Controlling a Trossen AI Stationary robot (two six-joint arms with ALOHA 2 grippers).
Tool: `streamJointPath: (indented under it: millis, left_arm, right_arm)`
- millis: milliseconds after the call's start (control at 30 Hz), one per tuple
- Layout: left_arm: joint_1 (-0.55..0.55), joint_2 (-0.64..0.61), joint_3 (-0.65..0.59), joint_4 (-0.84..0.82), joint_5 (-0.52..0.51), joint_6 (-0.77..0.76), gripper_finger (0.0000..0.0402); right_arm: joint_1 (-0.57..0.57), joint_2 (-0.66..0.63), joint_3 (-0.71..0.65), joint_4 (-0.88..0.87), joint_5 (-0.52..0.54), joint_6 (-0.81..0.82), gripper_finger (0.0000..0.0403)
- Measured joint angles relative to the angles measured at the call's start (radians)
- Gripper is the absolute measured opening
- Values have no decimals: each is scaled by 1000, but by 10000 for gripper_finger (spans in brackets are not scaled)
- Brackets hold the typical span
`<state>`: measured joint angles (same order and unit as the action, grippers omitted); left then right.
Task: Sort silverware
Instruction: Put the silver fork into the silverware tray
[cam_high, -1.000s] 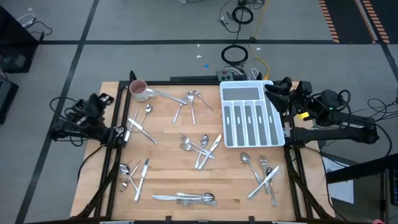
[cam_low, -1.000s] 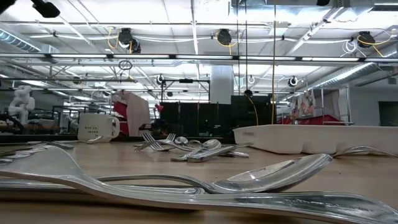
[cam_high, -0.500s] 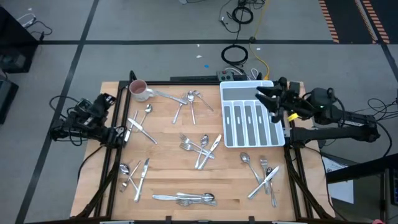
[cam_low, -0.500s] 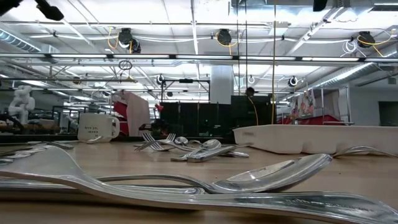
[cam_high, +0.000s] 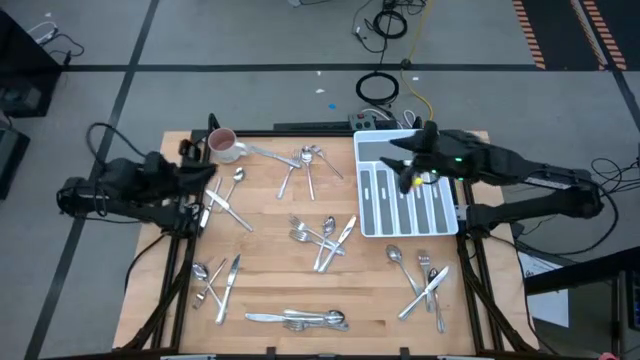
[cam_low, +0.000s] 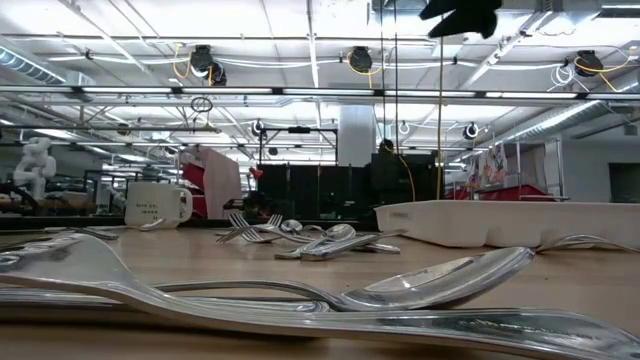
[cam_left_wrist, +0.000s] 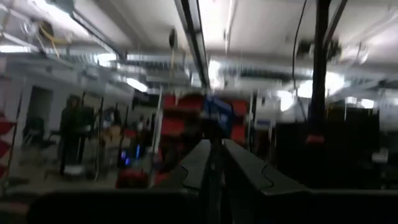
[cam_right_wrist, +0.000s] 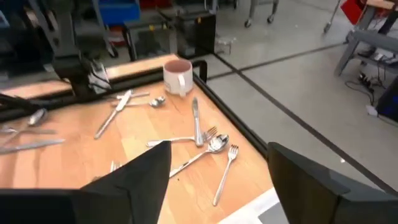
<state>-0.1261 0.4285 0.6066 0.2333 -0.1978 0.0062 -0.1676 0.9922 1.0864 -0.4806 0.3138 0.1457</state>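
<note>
The silverware (cam_high: 303, 160) lies loose on the wooden table in several clusters: near the mug, at the left (cam_high: 226, 196), in the middle (cam_high: 322, 232), at the near left (cam_high: 214, 277), along the near edge (cam_high: 296, 318) and at the near right (cam_high: 426, 277). A fork and a spoon (cam_low: 440, 282) fill the low view's foreground. My right gripper (cam_high: 402, 170) (cam_right_wrist: 217, 180) hovers open above the white tray (cam_high: 375, 222), high in the low view (cam_low: 460, 14). My left gripper (cam_high: 205, 168) (cam_left_wrist: 216, 165) is shut at the table's left edge, beside the mug (cam_high: 222, 145), pointing level into the room.
The white compartmented tray sits at the far right of the table. The pink-and-white mug (cam_right_wrist: 178, 74) stands at the far left corner. A black frame (cam_high: 186, 262) borders the table. Bare wood shows between the clusters. Cables lie on the floor beyond the far edge.
My right arm has swung in from the table's right edge toward the left, and its gripper now hangs over the tray. My left arm has stretched toward the table, bringing its gripper to the left edge near the mug. No silverware has moved.
</note>
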Motion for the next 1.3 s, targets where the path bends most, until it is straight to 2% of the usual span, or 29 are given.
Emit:
streamJointPath:
  millis: [100, 233, 300, 467, 567, 633, 667, 833, 1000, 1133, 1300]
  left_arm:
    - [0, 65, 12, -16, 28, -65, 50]
    - [0, 125, 13, 95, 122, -177, 50]
    - [0, 142, 16, 111, 100, -203, 50]
    - [1, 159, 15, 70, -305, -212, 50]
    - [0, 159, 15, 16, -457, -247, 50]
    - [2, 151, 15, -75, -488, -264, 50]
    - [1, 147, 15, -121, -471, -272, 50]
    - [14, 152, 15, -325, -182, -397, 50]
    - [15, 200, 14, -353, 3, -388, 57]
    - [15, 267, 14, -357, 144, -386, 86]
    - [14, 371, 14, -357, 315, -420, 145]
  right_arm:
    - [-19, 95, 28, 16, -1, 0, 275]
    - [-49, 224, 64, 59, -1, 11, 283]
    - [-74, 291, 90, 86, 20, 58, 283]
    - [-127, 445, 171, 100, 48, 168, 276]
    - [-132, 511, 217, 103, 44, 144, 273]
    - [-132, 548, 240, 103, 45, 119, 273]
    - [-132, 564, 247, 102, 44, 107, 274]
    - [-141, 628, 270, 80, -42, 106, 288]
    - [-148, 674, 270, 74, -59, 114, 304]
    - [-156, 692, 270, 76, -59, 125, 310]
    - [-167, 692, 270, 82, -54, 126, 310]
